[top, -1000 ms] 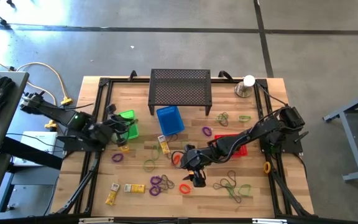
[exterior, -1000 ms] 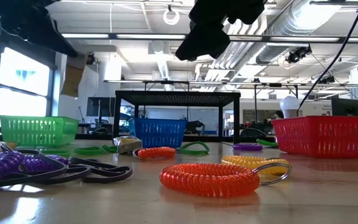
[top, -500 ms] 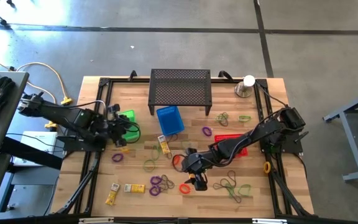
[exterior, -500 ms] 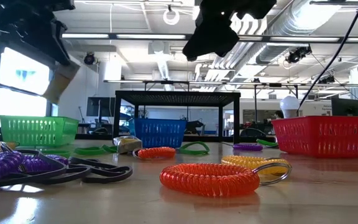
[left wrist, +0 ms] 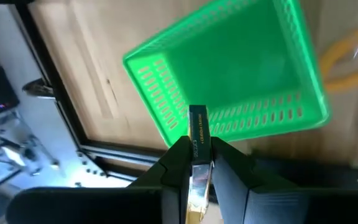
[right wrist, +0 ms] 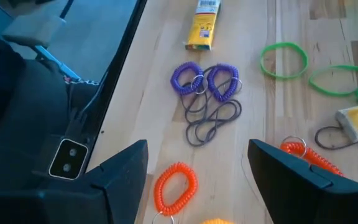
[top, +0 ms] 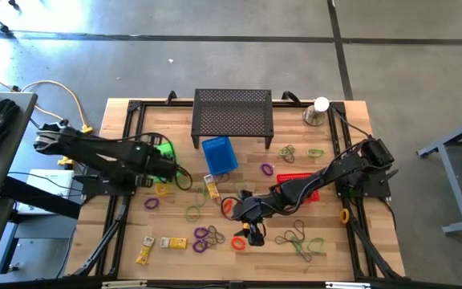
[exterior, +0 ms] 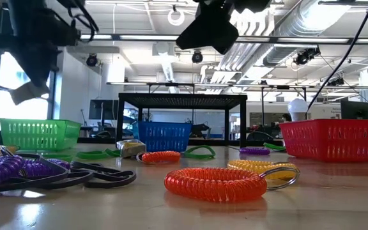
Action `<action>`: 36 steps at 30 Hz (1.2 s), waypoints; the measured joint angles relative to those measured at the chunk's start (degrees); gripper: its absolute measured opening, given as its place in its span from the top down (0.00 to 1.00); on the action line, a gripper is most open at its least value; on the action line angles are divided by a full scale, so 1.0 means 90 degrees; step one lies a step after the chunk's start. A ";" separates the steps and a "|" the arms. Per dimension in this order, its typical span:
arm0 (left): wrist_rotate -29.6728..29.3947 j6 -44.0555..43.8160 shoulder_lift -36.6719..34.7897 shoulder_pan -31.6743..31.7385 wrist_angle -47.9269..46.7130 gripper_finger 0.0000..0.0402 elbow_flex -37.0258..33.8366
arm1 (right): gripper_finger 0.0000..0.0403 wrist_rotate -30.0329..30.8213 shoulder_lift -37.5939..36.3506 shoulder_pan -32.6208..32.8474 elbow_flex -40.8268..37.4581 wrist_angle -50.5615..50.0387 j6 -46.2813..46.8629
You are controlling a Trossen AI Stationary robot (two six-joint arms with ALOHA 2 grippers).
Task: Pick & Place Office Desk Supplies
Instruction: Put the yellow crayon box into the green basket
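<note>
Left of centre in the overhead frame, the left gripper (left wrist: pixel 194 163) pinches a yellow packet (left wrist: pixel 197 134) on its narrow edge, long axis pointing into the green basket (left wrist: pixel 229 74) directly ahead. The right gripper (right wrist: pixel 197 163), fingers spread and empty, hovers at lower centre over an orange coil loop (right wrist: pixel 176 185).

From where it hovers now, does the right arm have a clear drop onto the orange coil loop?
Probably yes: the right gripper hangs open above the orange coil loop, which lies on bare wood beside a yellow one, with the purple coils set apart from it.
</note>
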 joint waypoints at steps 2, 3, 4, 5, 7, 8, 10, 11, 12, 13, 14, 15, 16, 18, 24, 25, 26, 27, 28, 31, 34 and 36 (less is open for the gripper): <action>0.0000 0.0314 0.0216 0.0079 0.0012 0.87 0.0000 | 0.34 0.0000 0.0000 0.0000 0.0000 -0.0009 -0.0069; -0.0002 0.0370 0.0303 0.0107 0.0044 0.87 0.0000 | 0.34 0.0000 0.0000 0.0000 0.0000 -0.0011 -0.0113; -0.0001 0.0388 0.0372 0.0120 0.0094 0.87 0.0000 | 0.34 -0.0001 0.0000 0.0000 0.0000 -0.0017 -0.0152; -0.0003 0.0396 0.0434 0.0138 0.0174 0.87 -0.0003 | 0.34 -0.0006 0.0000 0.0000 0.0000 -0.0037 -0.0182; -0.0003 0.0432 0.0517 0.0168 0.0375 0.87 -0.0028 | 0.34 -0.0016 0.0000 0.0000 0.0000 -0.0099 -0.0260; -0.0003 0.0551 0.0562 0.0182 0.0410 0.87 -0.0038 | 0.34 -0.0019 0.0000 0.0000 0.0000 -0.0124 -0.0279; -0.0004 0.0916 0.0661 0.0173 0.0495 0.87 -0.0046 | 0.34 -0.0022 0.0000 0.0000 0.0000 -0.0160 -0.0323; -0.0019 0.1096 0.0708 0.0135 0.0520 0.87 -0.0045 | 0.34 -0.0022 0.0000 0.0004 0.0000 -0.0182 -0.0332; -0.0037 0.1282 0.0760 0.0087 0.0520 0.87 -0.0046 | 0.34 -0.0022 0.0000 0.0005 0.0000 -0.0208 -0.0352; -0.0043 0.1466 0.0823 0.0047 0.0532 0.87 -0.0046 | 0.34 -0.0021 0.0000 0.0005 0.0000 -0.0219 -0.0379; -0.0059 0.1646 0.0887 0.0012 0.0571 0.87 -0.0046 | 0.34 -0.0021 0.0000 0.0005 0.0000 -0.0219 -0.0416; -0.0073 0.1809 0.0955 -0.0013 0.0626 0.87 -0.0046 | 0.34 -0.0023 0.0000 0.0005 0.0000 -0.0216 -0.0438; -0.0078 0.1951 0.1028 -0.0031 0.0660 0.87 -0.0046 | 0.34 -0.0022 0.0000 0.0005 0.0001 -0.0216 -0.0450; -0.0071 0.2112 0.1184 -0.0061 0.0668 0.87 -0.0046 | 0.34 -0.0023 0.0000 0.0005 0.0000 -0.0216 -0.0456; 0.0228 0.2021 0.1584 -0.0069 0.0688 0.87 -0.0051 | 0.34 -0.0007 0.0000 -0.0002 0.0002 -0.0202 -0.0551; 0.0355 0.1950 0.1631 -0.0065 0.0696 0.87 -0.0053 | 0.34 -0.0005 0.0000 -0.0002 0.0002 -0.0202 -0.0575; 0.0381 0.1926 0.1683 -0.0064 0.0697 0.87 -0.0053 | 0.34 -0.0002 0.0000 -0.0002 0.0002 -0.0202 -0.0600; 0.0381 0.1926 0.1734 -0.0056 0.0702 0.87 -0.0053 | 0.34 -0.0001 0.0000 -0.0002 0.0002 -0.0200 -0.0621; 0.0383 0.1923 0.1779 -0.0046 0.0712 0.87 -0.0053 | 0.34 0.0000 0.0000 -0.0002 0.0002 -0.0199 -0.0644; 0.0376 0.1921 0.1850 -0.0020 0.0760 0.87 -0.0053 | 0.34 -0.0010 0.0000 -0.0040 0.0002 -0.0177 -0.0668; 0.0094 0.2150 0.1896 -0.0022 0.0934 0.87 -0.0056 | 0.34 -0.0022 -0.0002 -0.0081 0.0002 -0.0173 -0.0672; -0.0207 0.2333 0.1899 -0.0022 0.1090 0.87 -0.0056 | 0.34 -0.0022 -0.0002 -0.0085 0.0002 -0.0168 -0.0677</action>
